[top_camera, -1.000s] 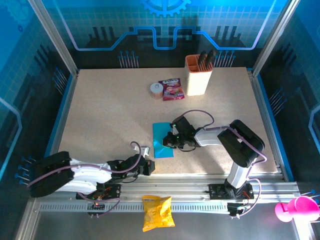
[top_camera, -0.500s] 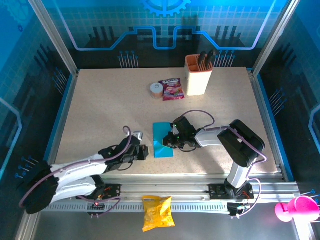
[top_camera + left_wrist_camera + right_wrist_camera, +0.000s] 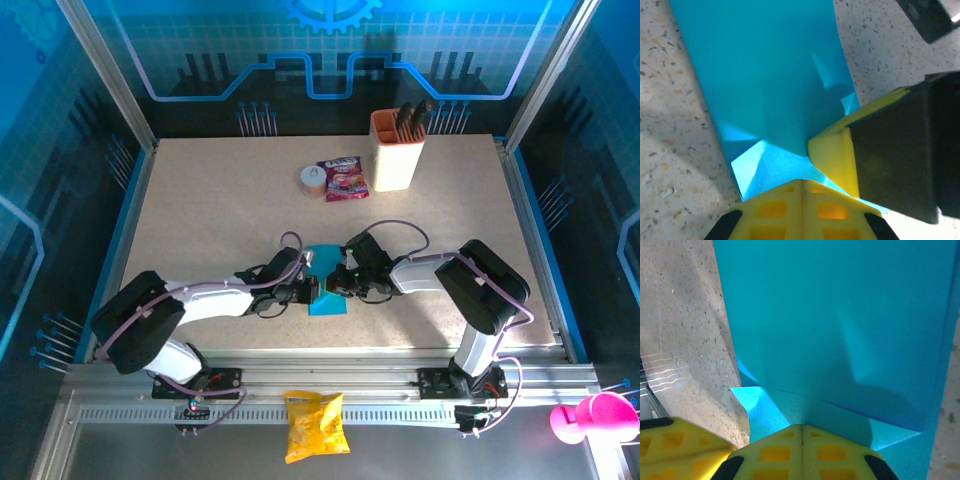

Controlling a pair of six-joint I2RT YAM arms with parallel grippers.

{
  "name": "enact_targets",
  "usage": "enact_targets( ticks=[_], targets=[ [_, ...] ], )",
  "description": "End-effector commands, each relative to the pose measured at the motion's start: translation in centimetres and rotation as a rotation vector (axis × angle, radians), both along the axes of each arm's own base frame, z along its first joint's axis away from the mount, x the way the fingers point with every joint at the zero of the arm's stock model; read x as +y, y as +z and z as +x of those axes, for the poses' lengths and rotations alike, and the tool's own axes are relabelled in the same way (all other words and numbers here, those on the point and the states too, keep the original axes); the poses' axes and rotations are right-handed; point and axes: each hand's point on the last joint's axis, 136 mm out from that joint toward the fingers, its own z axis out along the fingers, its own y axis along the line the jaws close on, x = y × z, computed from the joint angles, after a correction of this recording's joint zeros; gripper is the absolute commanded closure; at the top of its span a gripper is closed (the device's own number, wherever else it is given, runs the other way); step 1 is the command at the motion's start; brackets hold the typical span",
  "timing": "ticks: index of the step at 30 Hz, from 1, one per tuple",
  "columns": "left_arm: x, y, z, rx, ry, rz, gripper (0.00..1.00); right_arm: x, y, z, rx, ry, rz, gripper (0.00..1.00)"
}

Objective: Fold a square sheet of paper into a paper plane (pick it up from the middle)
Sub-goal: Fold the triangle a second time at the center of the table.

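At 1 o'clock on the table (image 3: 200, 220), a cream holder (image 3: 397, 152) with an orange rim, standing upright; inside it, several dark handles (image 3: 410, 118) sticking up. Just left of it, a red-purple snack packet (image 3: 343, 178) lying flat, and beside that, toward 9 o'clock, a small roll of tape (image 3: 312, 179). Some print on the packet, but too small to read. No readable writing elsewhere.

Near the centre of the table, slightly toward 6 o'clock, the blue paper (image 3: 328, 262), folded to a narrow strip and lying flat. Long axis nearly from 12 to 6 o'clock. Cannot tell from above which end is the pointed one. In the wrist views, lighter folded flaps and slanted creases close to the fingertips.

Left gripper (image 3: 802, 184) reaching in from 8 o'clock, fingers pressed together, tips touching the paper at its left edge. Right gripper (image 3: 801, 429) reaching in from 3 o'clock, fingers also pressed together, tips on the paper. Both sets of tips very near each other over the lower middle of the strip.

At 6 o'clock, off the table on the metal frame, a yellow crisp bag (image 3: 315, 425); lettering not readable.
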Motion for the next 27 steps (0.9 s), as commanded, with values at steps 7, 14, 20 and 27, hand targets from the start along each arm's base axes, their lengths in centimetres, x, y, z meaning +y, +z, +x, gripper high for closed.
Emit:
enact_targets(
  ticks=[7,14,20,27],
  targets=[
    [-0.5,-1.8,1.0,0.025,-0.035,0.015,1.0,-3.1,0.5,-0.5,0.025,-0.027,-0.13,0.89],
    [-1.0,-2.0,0.6,0.045,-0.045,-0.008,1.0,-5.3,4.8,-0.6,-0.07,-0.049,-0.159,0.61],
    [-1.7,-1.2,0.6,0.043,-0.059,-0.026,1.0,-8.4,3.6,-2.2,-0.055,-0.104,-0.195,0.52],
    [-2.2,-1.4,0.6,0.047,-0.072,-0.015,1.0,-8.4,1.8,-3.3,-0.018,-0.098,-0.183,0.51]
  ],
)
